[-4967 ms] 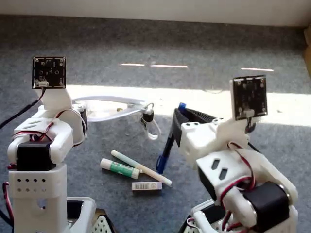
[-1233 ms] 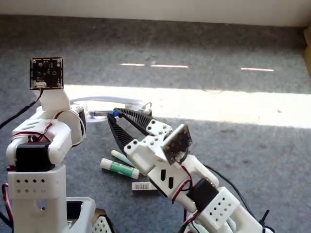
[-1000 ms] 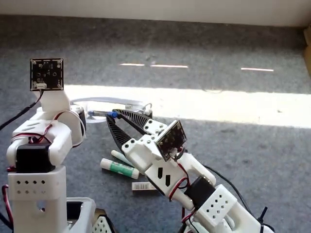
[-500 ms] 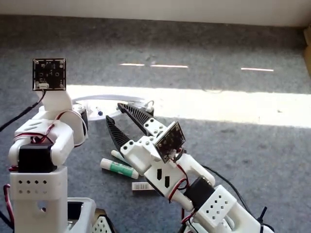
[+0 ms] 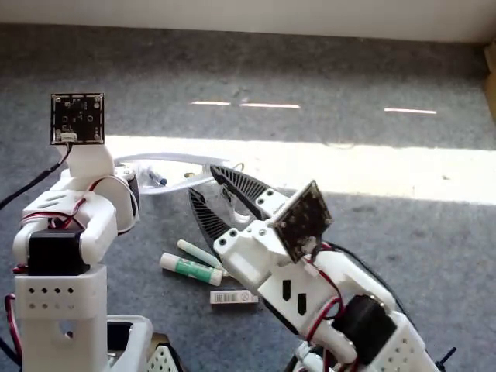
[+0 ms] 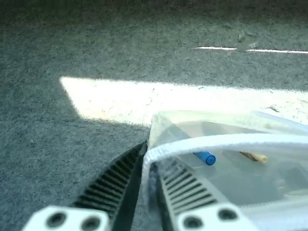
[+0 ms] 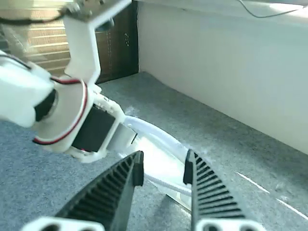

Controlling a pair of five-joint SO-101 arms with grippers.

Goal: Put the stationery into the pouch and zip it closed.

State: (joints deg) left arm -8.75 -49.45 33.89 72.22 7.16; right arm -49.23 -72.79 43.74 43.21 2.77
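A clear plastic pouch with a white zip edge (image 5: 177,161) is seen held up open over the grey, carpet-textured counter (image 5: 403,232). One end of the pouch's rim is pinched between the narrowly set, black ribbed fingers of the left hand (image 6: 150,180). Inside the pouch, a blue-capped pen (image 6: 205,157) and a tan stick-shaped item (image 6: 252,156) are visible. The right hand (image 5: 203,183) is held just beside the pouch, on the side nearer the arms' bases, with its fingers partly open and nothing between them. Further out from the pouch on that same side, a green-and-white glue stick (image 5: 191,269), a pale slim marker (image 5: 198,253) and a small white eraser with a barcode label (image 5: 234,297) are laid near one another on the counter.
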